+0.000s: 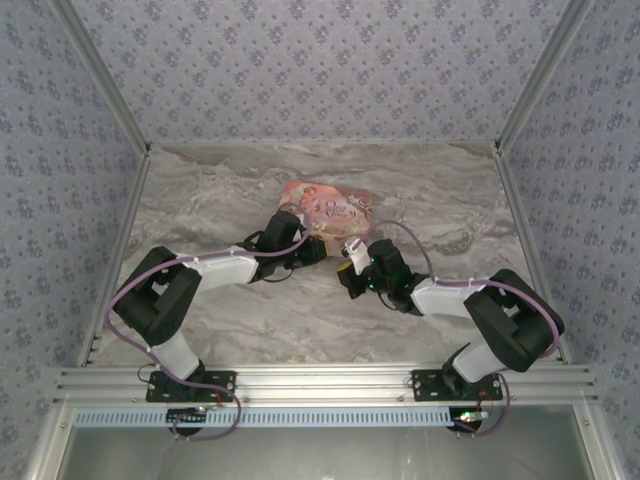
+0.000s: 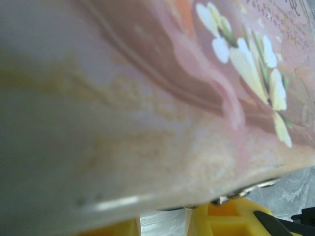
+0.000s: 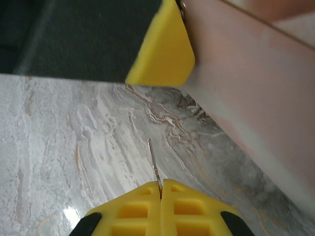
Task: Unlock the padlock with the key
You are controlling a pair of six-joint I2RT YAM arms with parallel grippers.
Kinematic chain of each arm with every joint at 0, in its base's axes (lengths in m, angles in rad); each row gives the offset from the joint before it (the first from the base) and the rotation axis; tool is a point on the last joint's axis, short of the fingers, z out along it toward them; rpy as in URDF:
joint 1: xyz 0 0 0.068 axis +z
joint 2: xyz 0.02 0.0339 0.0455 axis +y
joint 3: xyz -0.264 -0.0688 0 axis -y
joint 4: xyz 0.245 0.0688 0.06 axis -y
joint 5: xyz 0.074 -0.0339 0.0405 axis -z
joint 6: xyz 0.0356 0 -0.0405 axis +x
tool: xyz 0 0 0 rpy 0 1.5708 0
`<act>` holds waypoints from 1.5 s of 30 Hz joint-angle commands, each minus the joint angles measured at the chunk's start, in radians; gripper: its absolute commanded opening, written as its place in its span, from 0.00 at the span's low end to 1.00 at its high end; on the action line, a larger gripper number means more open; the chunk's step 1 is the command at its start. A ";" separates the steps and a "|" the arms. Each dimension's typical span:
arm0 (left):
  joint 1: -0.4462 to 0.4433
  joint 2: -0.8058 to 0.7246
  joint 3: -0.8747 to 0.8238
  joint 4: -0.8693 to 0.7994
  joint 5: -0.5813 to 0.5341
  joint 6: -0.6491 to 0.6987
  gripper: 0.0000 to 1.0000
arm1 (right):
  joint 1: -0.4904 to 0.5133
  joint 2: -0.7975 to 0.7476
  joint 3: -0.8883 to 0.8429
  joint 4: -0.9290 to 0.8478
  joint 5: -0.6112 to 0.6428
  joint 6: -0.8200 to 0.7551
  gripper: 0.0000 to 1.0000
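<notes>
The right gripper is clamped tight on the key, a sliver pointing up-frame over the marble table. Held by so little, it could twist or slip if it meets the keyhole off-line.

From overhead, the left gripper sits at the pink box. Its jaws stand slightly parted, and I cannot tell whether they grip anything.

Its wrist view adds a silvery glint at lower right, perhaps the padlock's shackle. I cannot be sure.
</notes>
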 commanded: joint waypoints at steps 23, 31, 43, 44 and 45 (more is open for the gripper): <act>-0.008 -0.081 0.080 -0.078 0.111 -0.072 0.19 | -0.075 0.093 0.032 0.182 -0.142 -0.057 0.00; -0.009 -0.080 0.080 -0.077 0.114 -0.076 0.19 | -0.079 0.096 0.030 0.197 -0.154 -0.065 0.00; -0.010 -0.084 0.080 -0.075 0.122 -0.082 0.18 | -0.082 0.105 0.032 0.215 -0.157 -0.065 0.00; -0.008 -0.085 0.080 -0.074 0.122 -0.082 0.18 | -0.082 0.107 0.032 0.215 -0.156 -0.064 0.00; -0.008 -0.085 0.081 -0.074 0.124 -0.084 0.18 | -0.081 0.108 0.033 0.213 -0.156 -0.065 0.00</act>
